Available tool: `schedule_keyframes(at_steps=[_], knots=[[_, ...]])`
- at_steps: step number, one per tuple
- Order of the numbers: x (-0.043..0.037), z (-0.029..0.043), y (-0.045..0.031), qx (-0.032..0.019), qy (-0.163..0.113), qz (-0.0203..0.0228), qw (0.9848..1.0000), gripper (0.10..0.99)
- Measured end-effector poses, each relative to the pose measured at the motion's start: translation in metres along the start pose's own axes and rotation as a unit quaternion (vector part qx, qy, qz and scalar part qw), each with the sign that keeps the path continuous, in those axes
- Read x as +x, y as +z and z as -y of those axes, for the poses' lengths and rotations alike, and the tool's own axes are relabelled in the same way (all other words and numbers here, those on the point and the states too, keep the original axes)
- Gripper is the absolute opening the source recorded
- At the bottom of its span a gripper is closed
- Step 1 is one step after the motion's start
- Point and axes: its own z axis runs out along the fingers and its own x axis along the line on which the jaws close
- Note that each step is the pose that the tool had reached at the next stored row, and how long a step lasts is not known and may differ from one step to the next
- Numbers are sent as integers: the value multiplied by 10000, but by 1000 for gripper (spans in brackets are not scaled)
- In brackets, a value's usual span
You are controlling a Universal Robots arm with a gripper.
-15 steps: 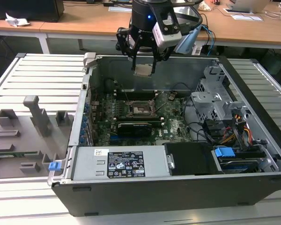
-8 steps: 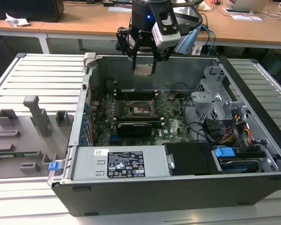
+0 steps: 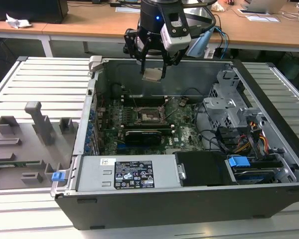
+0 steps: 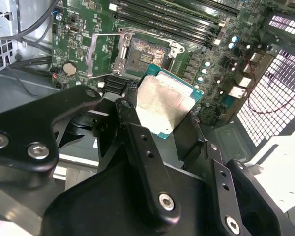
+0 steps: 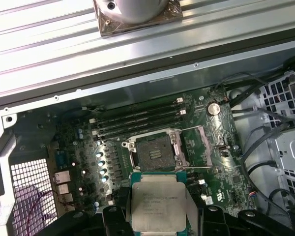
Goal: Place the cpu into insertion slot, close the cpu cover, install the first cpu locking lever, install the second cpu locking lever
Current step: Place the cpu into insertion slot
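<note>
A slatted metal counter (image 3: 40, 79) is carrying an open computer case (image 3: 139, 204), and the motherboard (image 3: 109, 127) is lying flat on the case floor. The arm is reaching in from the far side, and its claw (image 3: 153, 68) is pinching the cpu (image 3: 153, 75) by two opposite edges and holding it in the air above the board, clear of everything. In both wrist views the chip is hanging metal top up, near the insertion slot (image 5: 155, 153) but off to one side of it rather than over it. The slot is sitting bare and dark, with what looks like the cpu cover (image 5: 206, 146) swung open beside it. I am judging this to be the first step, the placing; it is calling for the chip to be squared and levelled with the slot, since a tilted or turned chip could be catching the rim.
</note>
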Motion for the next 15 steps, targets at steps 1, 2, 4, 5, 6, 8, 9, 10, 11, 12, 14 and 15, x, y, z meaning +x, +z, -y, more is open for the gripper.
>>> schedule_keyframes(at_steps=[1, 2, 4, 5, 6, 8, 9, 10, 11, 12, 14, 15], knots=[[0, 0, 0, 0, 19, 2, 10000, 537], [0, 0, 1, -1, 48, 5, 10000, 537], [0, 0, 1, -1, 68, 6, 10000, 537], [0, 0, 1, -2, 82, 8, 10000, 537], [0, 0, 1, -1, 95, 9, 10000, 537], [0, 0, 1, -2, 123, 11, 9999, 537], [0, 0, 2, -2, 140, 13, 9999, 537], [0, 0, 2, -3, 158, 14, 9999, 537], [0, 0, 2, -3, 170, 15, 9999, 537], [0, 0, 2, -3, 181, 16, 9998, 537], [0, 0, 3, -4, 207, 19, 9998, 537], [0, 0, 3, -4, 220, 20, 9998, 537]])
